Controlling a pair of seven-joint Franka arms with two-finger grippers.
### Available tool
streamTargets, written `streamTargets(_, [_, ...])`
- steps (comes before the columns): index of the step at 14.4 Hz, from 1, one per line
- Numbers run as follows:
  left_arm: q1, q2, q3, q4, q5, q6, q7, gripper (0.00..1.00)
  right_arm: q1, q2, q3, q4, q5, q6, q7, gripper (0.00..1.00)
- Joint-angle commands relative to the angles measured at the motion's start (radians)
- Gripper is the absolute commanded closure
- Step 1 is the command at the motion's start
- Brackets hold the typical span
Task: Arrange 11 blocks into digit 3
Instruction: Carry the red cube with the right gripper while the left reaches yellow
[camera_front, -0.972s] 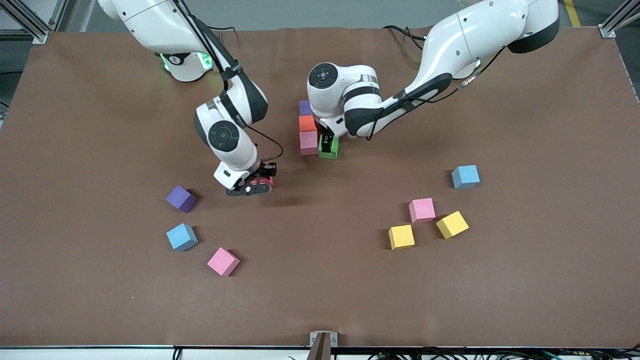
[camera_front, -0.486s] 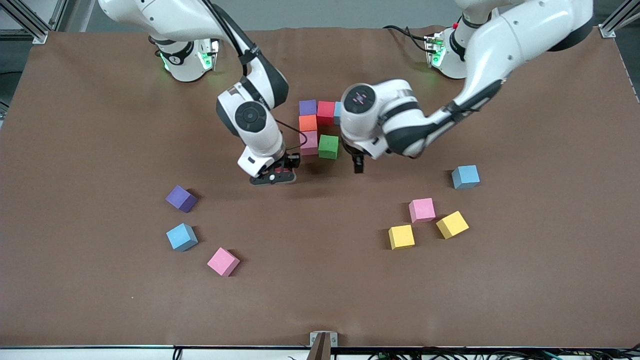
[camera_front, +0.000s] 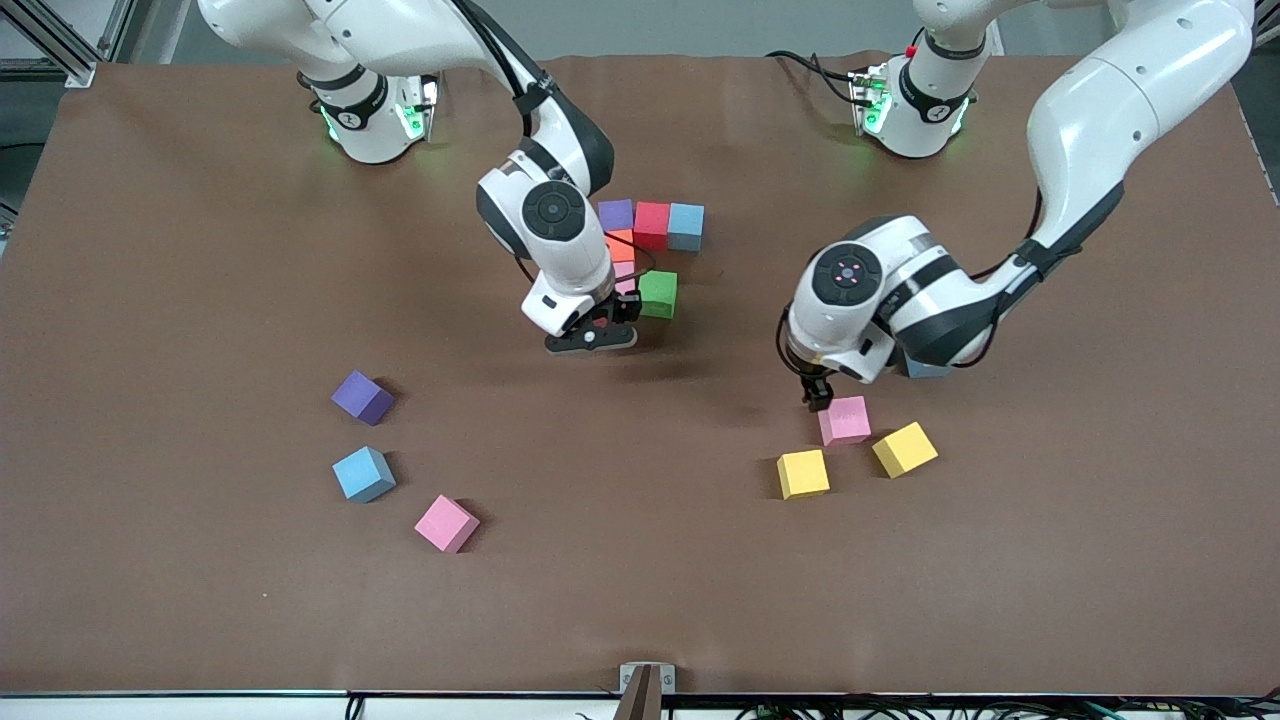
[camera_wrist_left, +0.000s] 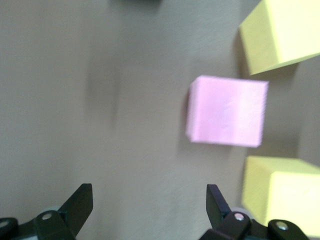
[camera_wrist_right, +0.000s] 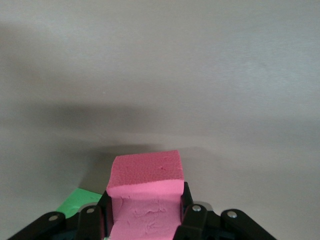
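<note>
Blocks of matte foam already form a partial 3 (camera_front: 645, 250) mid-surface. My right pincer (camera_front: 592, 338) clamps a red foam cube (camera_wrist_right: 145, 195) beside the green cube (camera_front: 657, 294), ready to extend it. My left pincer (camera_front: 818, 395) hangs wide over a loose pink cube (camera_front: 845, 420), lining up a grasp.

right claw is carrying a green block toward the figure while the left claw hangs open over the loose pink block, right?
Not quite: the block is red, not green. The right wrist view shows the right claw shut on a red block; the green block already sits in the figure. The rest holds: the left claw hangs open over the loose pink block.
</note>
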Motion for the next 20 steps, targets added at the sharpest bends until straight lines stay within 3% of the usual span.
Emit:
streamTargets(1, [-0.002,0.000,0.039,-0.003,0.055,0.066,-0.116,0.00,0.022,0.075,-0.005,0.096,0.008,-0.016,0.016,0.99])
streamTargets(8, [-0.043,0.033,0.121,0.182,0.053,0.127,0.110,0.00,0.071,0.183,-0.005,0.242,-0.026,-0.058,-0.016,1.00])
streamTargets(13, [-0.227,0.069,0.311,0.329,0.004,0.222,0.127,0.00,0.094,0.195,-0.005,0.260,-0.031,-0.086,-0.026,1.00])
streamTargets(20, [-0.255,0.118,0.322,0.388,-0.017,0.233,0.200,0.00,0.131,0.191,-0.005,0.244,-0.029,-0.092,-0.010,1.00])
